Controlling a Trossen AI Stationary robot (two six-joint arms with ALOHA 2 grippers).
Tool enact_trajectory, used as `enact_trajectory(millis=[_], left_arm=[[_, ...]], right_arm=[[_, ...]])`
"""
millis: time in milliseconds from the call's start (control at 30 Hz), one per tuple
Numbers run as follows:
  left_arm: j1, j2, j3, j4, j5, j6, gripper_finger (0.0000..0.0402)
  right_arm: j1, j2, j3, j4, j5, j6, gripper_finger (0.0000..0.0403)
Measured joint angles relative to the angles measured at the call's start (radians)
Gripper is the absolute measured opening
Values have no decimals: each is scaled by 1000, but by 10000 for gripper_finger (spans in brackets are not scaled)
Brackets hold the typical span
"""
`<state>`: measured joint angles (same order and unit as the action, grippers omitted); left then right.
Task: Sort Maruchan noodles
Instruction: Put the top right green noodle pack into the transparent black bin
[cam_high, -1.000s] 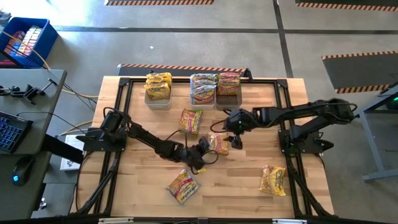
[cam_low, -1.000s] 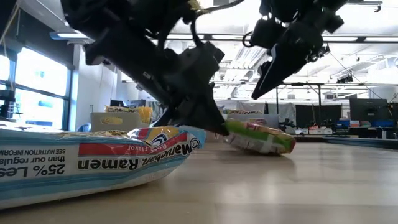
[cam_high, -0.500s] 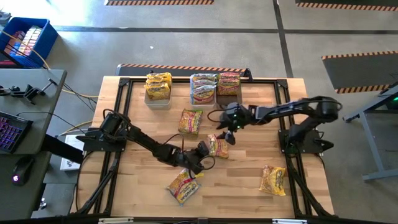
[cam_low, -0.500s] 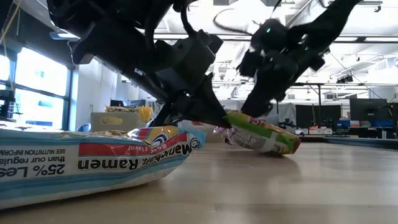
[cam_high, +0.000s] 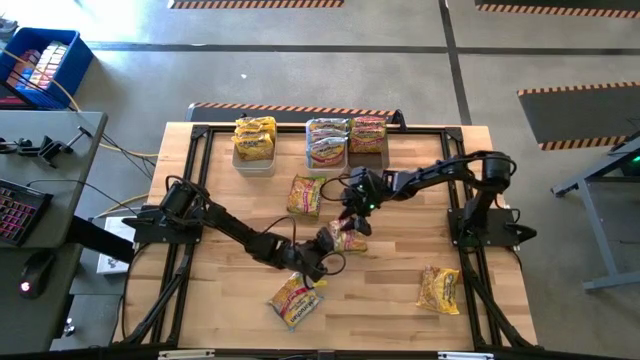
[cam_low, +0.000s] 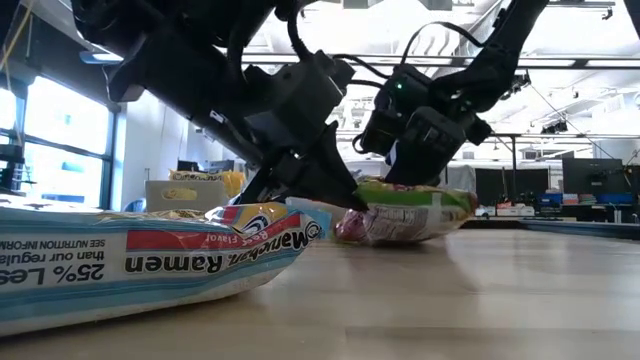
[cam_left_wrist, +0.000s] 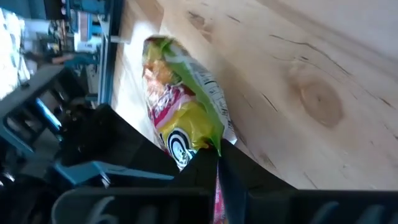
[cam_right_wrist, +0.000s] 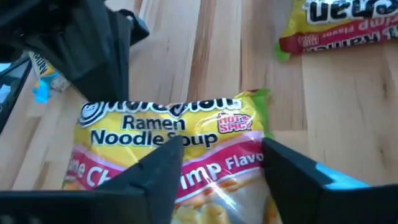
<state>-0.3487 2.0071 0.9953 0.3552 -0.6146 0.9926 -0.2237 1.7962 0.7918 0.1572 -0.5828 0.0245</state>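
Mid-handover: left gripper (cam_high: 322, 243) clamped on the hot-and-spicy ramen packet (cam_right_wrist: 180, 146) — right gripper (cam_right_wrist: 217, 171) spread wide over it, needing only to close.

- An industrial robotics lab or workshop: grey concrete floor (cam_high: 300, 75) marked with hazard-striped tape (cam_high: 560, 9).
- A wooden counter (cam_high: 390, 290) in a black metal frame, a desk with a keyboard (cam_high: 14, 208) alongside.
- High open ceiling with exposed beams (cam_low: 560, 62); monitors on benches behind.
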Motion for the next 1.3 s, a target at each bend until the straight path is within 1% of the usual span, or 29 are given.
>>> enact_trajectory(millis=[167,267,300,367,433,500,600,700,800,867,967,1067,1100,1200,1300], left_arm=[[0,0,0,-11,-51,-115,6],[3,-1,0,-23,-119,-167,17],[4,-2,1,-33,-135,-182,21],[3,-2,1,-54,-162,-213,29],[2,-2,1,-70,-197,-257,36],[4,-2,1,-91,-225,-317,42],[21,-3,0,-140,-210,-445,44],[44,-7,-17,-148,-148,-578,38],[70,-9,-44,-116,-76,-702,25],[90,-21,-66,-104,-17,-784,15],[124,-44,-94,-95,132,-925,3],[158,-84,-104,-68,290,-1107,5],[170,-90,-103,-63,356,-1157,7],[192,-108,-106,-68,508,-1238,14],[193,-130,-104,-60,611,-1268,29]], right_arm=[[0,-3,0,-3,-1,-9,95],[2,-3,-1,-15,-9,-32,29],[2,-6,-1,-17,-7,-34,15],[2,-15,-1,-24,6,-42,8],[1,-31,-2,-42,20,-43,16],[1,-55,-2,-85,56,-44,17],[13,-98,-2,-162,132,-51,5],[40,-151,-2,-238,228,-51,3],[76,-217,-3,-320,327,-46,1],[106,-269,-12,-366,400,-15,1],[156,-353,-60,-403,495,76,0],[222,-421,-136,-408,586,200,0],[246,-440,-162,-404,616,242,0],[320,-487,-239,-385,712,350,0],[385,-518,-300,-345,792,427,0]])
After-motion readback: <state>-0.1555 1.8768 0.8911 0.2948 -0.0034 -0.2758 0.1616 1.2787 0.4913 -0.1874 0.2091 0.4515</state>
